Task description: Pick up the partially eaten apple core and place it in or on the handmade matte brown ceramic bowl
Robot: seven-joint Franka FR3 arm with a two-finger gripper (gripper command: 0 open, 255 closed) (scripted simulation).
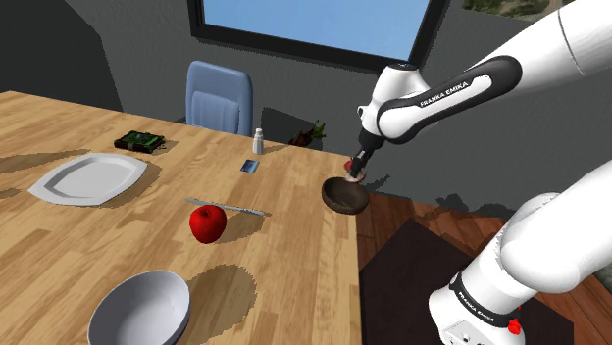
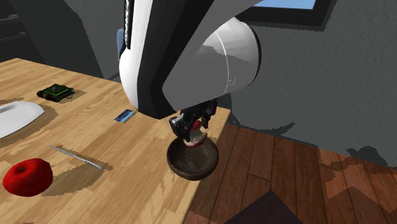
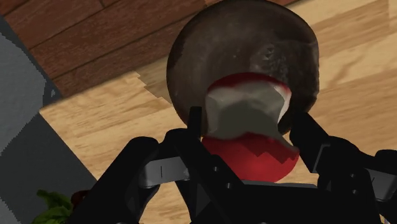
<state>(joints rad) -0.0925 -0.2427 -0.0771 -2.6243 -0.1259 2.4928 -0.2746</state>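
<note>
Black gripper (image 3: 247, 121) clenched on the apple core (image 3: 249, 156), over the brown bowl (image 3: 242, 44).
I counted one core, one red apple (image 1: 207, 222), two bowls, the brown one at the table's (image 1: 294, 225) edge and a pale bowl (image 1: 139, 309), one white plate (image 1: 86, 178), one knife (image 1: 228, 207) and one shaker (image 1: 259, 141). The core's long axis ran the way the gripper pointed, one red end toward the hand, the other toward the bowl's hollow, bitten pale flesh between; whether it touched the bowl I could not tell.
</note>
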